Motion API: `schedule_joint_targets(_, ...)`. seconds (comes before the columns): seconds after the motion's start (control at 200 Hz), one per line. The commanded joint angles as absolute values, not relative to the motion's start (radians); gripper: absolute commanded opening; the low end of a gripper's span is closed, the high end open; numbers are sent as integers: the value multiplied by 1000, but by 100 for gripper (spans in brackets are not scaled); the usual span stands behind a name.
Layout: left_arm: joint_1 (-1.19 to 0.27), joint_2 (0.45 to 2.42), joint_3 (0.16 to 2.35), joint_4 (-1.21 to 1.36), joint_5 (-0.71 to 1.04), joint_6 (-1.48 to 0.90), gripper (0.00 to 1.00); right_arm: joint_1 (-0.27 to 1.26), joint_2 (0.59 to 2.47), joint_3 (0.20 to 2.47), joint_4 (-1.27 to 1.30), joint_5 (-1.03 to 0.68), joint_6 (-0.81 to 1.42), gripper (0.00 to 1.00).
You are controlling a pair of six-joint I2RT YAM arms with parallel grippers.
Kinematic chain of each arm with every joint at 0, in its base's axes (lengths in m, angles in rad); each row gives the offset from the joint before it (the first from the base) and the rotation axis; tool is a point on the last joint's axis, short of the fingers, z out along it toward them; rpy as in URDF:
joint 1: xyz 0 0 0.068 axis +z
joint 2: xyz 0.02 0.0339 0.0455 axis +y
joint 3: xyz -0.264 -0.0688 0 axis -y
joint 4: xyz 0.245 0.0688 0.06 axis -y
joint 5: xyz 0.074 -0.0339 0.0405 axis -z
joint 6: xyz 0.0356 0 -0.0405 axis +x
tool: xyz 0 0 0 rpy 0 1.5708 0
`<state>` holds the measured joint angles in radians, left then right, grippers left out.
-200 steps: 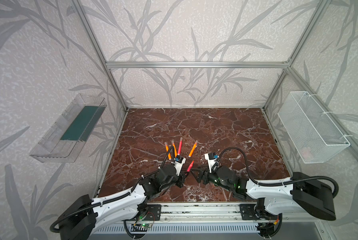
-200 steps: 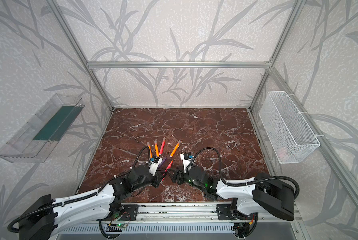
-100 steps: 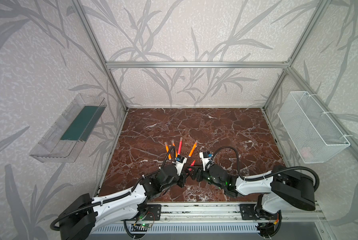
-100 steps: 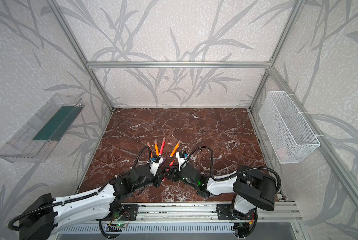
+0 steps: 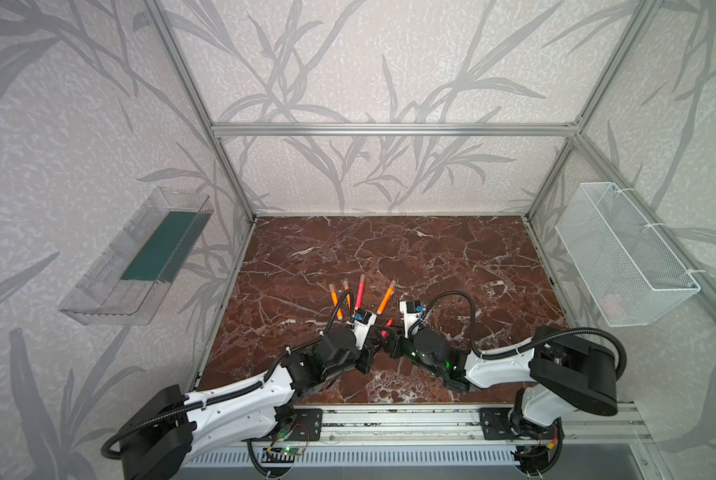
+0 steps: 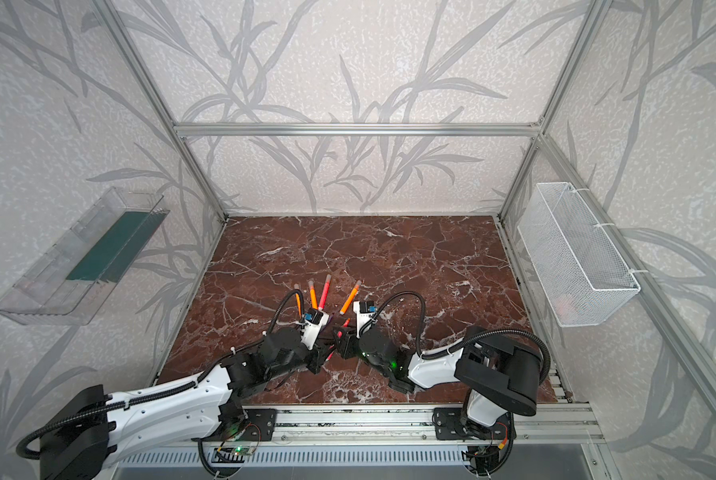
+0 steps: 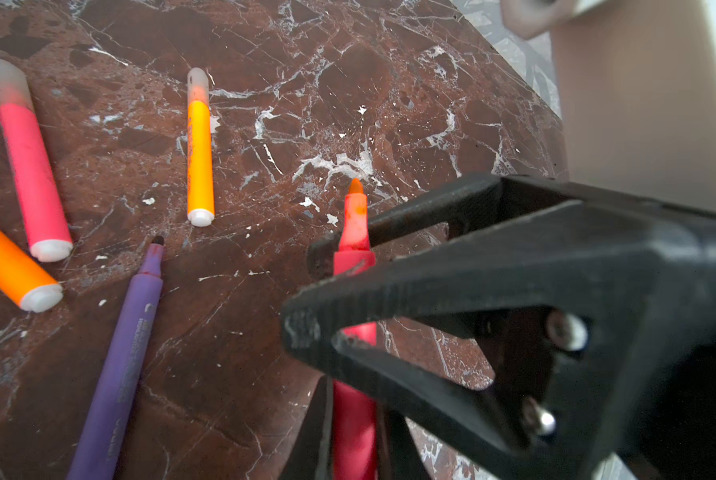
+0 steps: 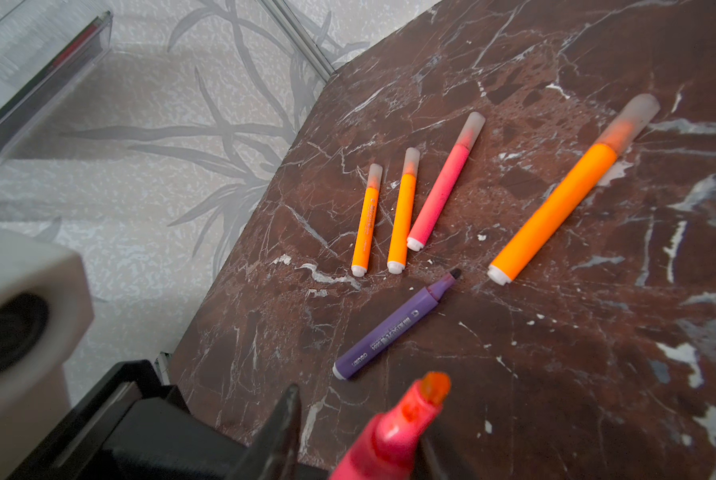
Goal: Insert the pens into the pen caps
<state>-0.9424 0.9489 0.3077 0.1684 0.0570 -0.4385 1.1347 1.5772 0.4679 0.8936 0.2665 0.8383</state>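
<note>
Marble-look brown tabletop (image 5: 431,257), walled by leaf-print panels (image 5: 389,62), carries four capped pens (image 8: 402,216) and a bare purple pen (image 8: 393,328). Up front the left gripper (image 7: 354,419) clamps an uncapped red-pink pen (image 7: 354,232); the right gripper (image 7: 306,291) straddles it, jaws partly open.

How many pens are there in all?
6. Three orange pens and a pink pen lie capped on the marble table; a purple pen lies uncapped beside them; a red-pink pen, uncapped, is in the left gripper, the right gripper around it. The arms might hide more.

Left claw (image 7: 358,424) clamped, right claw (image 7: 312,291) ajar, tip to tip.
</note>
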Motion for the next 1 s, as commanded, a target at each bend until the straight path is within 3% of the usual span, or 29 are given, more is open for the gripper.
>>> schedule_joint_targets(0.0,-946,957,335,183,74,-426,0,1134,1580,479,931,296,826,35)
schedule_joint_targets(0.225,-946,951,332,183,82,-426,0,1134,1583,474,938,291,838,14)
schedule_joint_targets(0.475,-946,951,319,205,69,-434,20,1133,1587,454,990,204,888,0)
schedule_joint_targets(0.785,-946,959,305,239,50,-434,34,1138,1653,462,1094,130,936,0)
schedule_joint_targets(0.9,-946,964,304,247,53,-433,30,1141,1679,470,1119,119,946,0)
schedule_joint_targets(0.995,-946,972,304,251,48,-432,22,1141,1689,477,1123,116,946,0)
